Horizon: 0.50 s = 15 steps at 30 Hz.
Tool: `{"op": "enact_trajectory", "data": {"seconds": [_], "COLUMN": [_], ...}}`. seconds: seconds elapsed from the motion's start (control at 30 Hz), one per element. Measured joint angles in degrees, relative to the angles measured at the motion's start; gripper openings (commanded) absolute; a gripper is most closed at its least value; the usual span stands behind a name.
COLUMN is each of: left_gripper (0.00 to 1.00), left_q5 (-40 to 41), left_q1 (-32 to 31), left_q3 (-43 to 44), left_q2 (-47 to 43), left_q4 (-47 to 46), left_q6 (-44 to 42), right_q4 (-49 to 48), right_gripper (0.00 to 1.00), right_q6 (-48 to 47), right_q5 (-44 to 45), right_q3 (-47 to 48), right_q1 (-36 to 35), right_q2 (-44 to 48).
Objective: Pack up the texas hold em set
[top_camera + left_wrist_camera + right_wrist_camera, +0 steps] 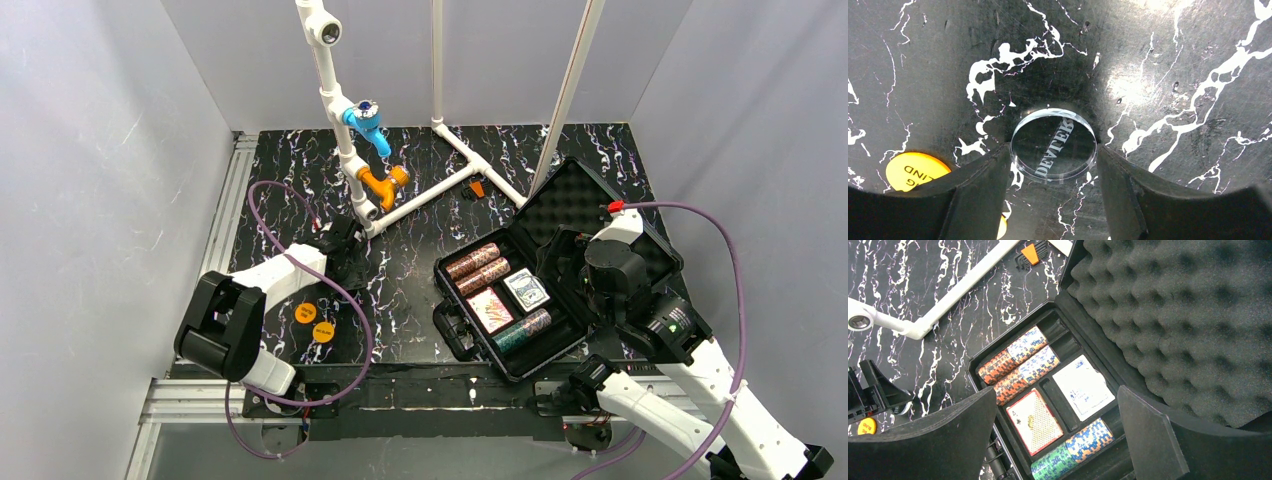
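The table is black (veined white), the discs orange.

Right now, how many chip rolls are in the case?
3. The outer red-brown roll and inner red-brown roll lie together at the case's far end; the green roll at its near end. The right arm may hide more.

Free room above the left trays of the case; right arm hangs over its right side, raised lid walls its back, pipe frame stands off its far-left corner

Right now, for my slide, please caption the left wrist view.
Left gripper pinches a clear dealer disc on the black marbled table; an orange disc lies nearby.
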<state>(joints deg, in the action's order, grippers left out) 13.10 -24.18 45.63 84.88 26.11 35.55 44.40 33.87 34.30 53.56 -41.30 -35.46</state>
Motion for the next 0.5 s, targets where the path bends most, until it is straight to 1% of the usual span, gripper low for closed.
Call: {"op": "enact_trajectory", "data": {"seconds": [0.1, 0.33, 0.5], "left_gripper": [0.54, 0.39, 0.32], "left_q5": [0.04, 0.0, -0.04], "left_q1": [0.0, 0.0, -0.07], "left_q3": [0.02, 0.02, -0.04], "left_q2": [0.04, 0.04, -0.07], "left_q4": [-0.22, -0.28, -0.39], "left_q6": [-0.02, -0.22, -0.5], "right_q4": [-0.02, 0.0, 0.0], "right_gripper": [0.98, 0.98, 0.98], "right_q6": [0.02, 0.0, 0.0], "right_q5": [0.0, 0.0, 0.0], "right_q3": [0.0, 0.0, 0.0], "right_q1": [0.0, 0.0, 0.0], "right_q2": [0.0, 0.0, 0.0]}}
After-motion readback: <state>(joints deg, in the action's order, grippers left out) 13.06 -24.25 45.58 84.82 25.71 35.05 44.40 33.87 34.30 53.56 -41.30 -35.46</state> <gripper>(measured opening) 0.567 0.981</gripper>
